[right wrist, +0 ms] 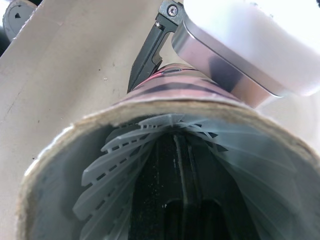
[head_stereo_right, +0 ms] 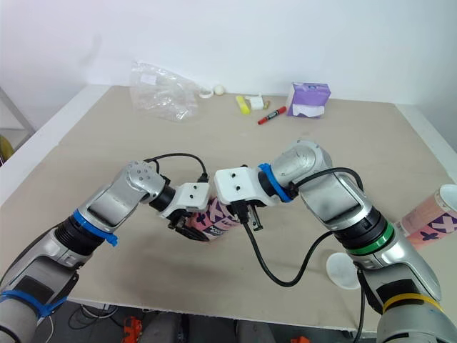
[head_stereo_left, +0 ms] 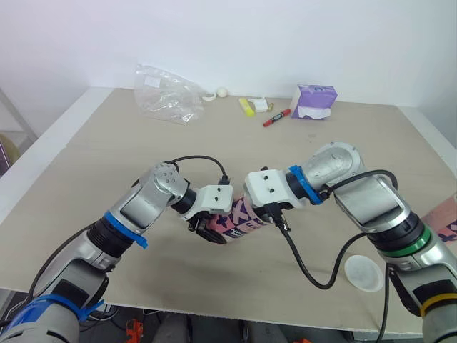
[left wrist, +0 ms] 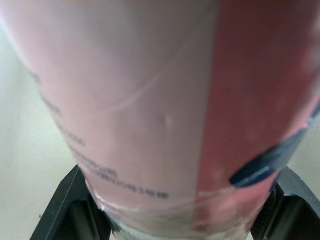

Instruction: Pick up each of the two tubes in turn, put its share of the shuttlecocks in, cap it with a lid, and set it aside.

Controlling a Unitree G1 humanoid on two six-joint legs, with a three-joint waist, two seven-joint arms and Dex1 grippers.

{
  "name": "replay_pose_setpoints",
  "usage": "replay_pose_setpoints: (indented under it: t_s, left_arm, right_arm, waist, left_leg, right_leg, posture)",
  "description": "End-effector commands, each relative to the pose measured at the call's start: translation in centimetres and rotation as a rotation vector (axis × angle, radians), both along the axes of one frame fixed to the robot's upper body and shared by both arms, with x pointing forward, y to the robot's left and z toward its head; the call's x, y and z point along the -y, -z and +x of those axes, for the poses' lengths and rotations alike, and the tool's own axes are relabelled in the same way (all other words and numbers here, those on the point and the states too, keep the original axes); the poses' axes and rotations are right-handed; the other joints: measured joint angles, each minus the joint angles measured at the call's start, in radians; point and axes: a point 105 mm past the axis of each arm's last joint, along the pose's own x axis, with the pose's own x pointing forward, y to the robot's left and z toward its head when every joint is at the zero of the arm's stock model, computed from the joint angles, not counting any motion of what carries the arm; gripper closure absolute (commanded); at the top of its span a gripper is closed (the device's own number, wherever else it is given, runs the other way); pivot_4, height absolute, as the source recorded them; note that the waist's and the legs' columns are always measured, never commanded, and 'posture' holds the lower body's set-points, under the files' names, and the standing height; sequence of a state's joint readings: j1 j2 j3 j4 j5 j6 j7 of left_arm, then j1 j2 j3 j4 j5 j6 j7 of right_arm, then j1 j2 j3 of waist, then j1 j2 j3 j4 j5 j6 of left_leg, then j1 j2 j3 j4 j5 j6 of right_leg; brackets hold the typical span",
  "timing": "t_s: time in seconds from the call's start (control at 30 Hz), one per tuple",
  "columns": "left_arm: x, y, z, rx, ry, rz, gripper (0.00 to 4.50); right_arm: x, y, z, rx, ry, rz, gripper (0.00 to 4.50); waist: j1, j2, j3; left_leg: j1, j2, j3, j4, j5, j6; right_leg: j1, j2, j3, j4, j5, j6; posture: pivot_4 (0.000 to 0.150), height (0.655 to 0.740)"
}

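A pink patterned tube (head_stereo_left: 240,222) slants up from just above the table, and my left gripper (head_stereo_left: 204,230) is shut on its closed end, with a black finger (left wrist: 70,202) on either side. My right gripper (right wrist: 181,150) reaches into the tube's open mouth (right wrist: 65,145), its two fingers pressed together inside the white skirt of a shuttlecock (right wrist: 117,150) that sits in the tube. The second pink tube (head_stereo_right: 433,214) stands upright at the table's right edge. A white lid (head_stereo_left: 363,272) rests near the front edge on the right.
At the back of the table are a crumpled plastic bag (head_stereo_left: 168,94), a purple tissue box (head_stereo_left: 314,101), a red marker (head_stereo_left: 276,118), a yellow item (head_stereo_left: 246,107) and a small white ball (head_stereo_left: 222,92). A black cable (head_stereo_left: 307,268) loops under my right wrist.
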State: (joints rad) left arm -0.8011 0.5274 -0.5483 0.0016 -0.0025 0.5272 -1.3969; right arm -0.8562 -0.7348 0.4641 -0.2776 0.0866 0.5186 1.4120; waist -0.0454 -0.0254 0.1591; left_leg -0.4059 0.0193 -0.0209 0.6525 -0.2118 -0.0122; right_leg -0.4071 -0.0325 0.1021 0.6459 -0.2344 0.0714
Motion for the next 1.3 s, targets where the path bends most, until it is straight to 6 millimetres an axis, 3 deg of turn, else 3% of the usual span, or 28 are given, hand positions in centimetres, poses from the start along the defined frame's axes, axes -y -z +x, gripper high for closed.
replay_pose_setpoints:
  t_s: [0.03,0.33,0.57,0.73,0.87,1.13,1.3]
  left_arm:
    - [0.0,1.4,0.8,0.045,-0.049,0.03,1.66]
    - [-0.1,2.0,1.3,0.075,-0.025,0.01,1.66]
    - [0.5,1.9,1.5,0.08,-0.023,-0.089,1.66]
    - [2.8,0.2,0.8,-0.019,-0.04,-0.35,1.66]
    - [4.2,-0.6,0.0,-0.081,-0.033,-0.526,1.66]
    - [5.9,0.9,-1.5,-0.094,0.034,-0.644,1.66]
    - [6.1,2.9,-2.3,-0.037,0.104,-0.611,1.66]
  right_arm:
    - [0.0,-0.8,-0.7,-0.002,-0.009,0.03,4.44]
    - [6.0,-6.2,-2.6,-0.006,0.181,0.163,4.44]
    - [9.6,-7.4,-3.5,-0.048,0.353,0.268,4.44]
    - [11.6,-6.0,-4.1,-0.076,0.462,0.285,4.44]
    - [12.3,-4.8,-4.7,-0.099,0.507,0.285,4.44]
    - [14.2,-2.3,-5.3,-0.135,0.581,0.207,4.44]
    - [17.2,-0.1,-5.5,-0.126,0.639,0.054,4.44]
  waist:
    - [0.001,0.0,0.0]
    - [0.026,0.0,0.002]
    - [0.028,0.001,0.002]
    - [0.031,0.0,0.002]
    - [0.03,0.002,0.006]
    - [0.03,0.007,0.01]
    - [0.029,0.006,0.01]
  left_leg:
    - [0.0,0.0,0.0,0.0,0.0,0.0]
    - [-0.009,-0.007,0.0,0.0,0.0,0.0]
    - [-0.014,-0.007,-0.001,0.0,0.0,0.0]
    - [-0.017,-0.008,-0.001,0.001,0.001,0.001]
    - [-0.024,-0.01,-0.001,0.001,0.0,0.001]
    - [-0.028,-0.008,-0.006,-0.001,-0.003,0.002]
    - [-0.026,-0.009,-0.005,0.001,-0.003,0.002]
  right_leg:
    - [0.0,0.0,0.0,0.0,0.0,0.0]
    - [0.0,-0.011,-0.002,-0.006,-0.001,0.002]
    - [0.0,-0.012,-0.007,-0.007,-0.001,0.003]
    - [0.0,-0.013,-0.008,-0.007,-0.001,0.004]
    - [-0.004,-0.013,-0.008,-0.008,-0.001,0.015]
    - [-0.007,-0.007,-0.007,-0.008,-0.002,0.012]
    - [-0.004,-0.008,-0.008,-0.009,-0.003,0.014]
  posture:
    - [0.15,0.74]
    - [0.15,0.74]
    - [0.15,0.74]
    - [0.15,0.74]
    - [0.15,0.74]
    - [0.15,0.74]
    - [0.15,0.74]
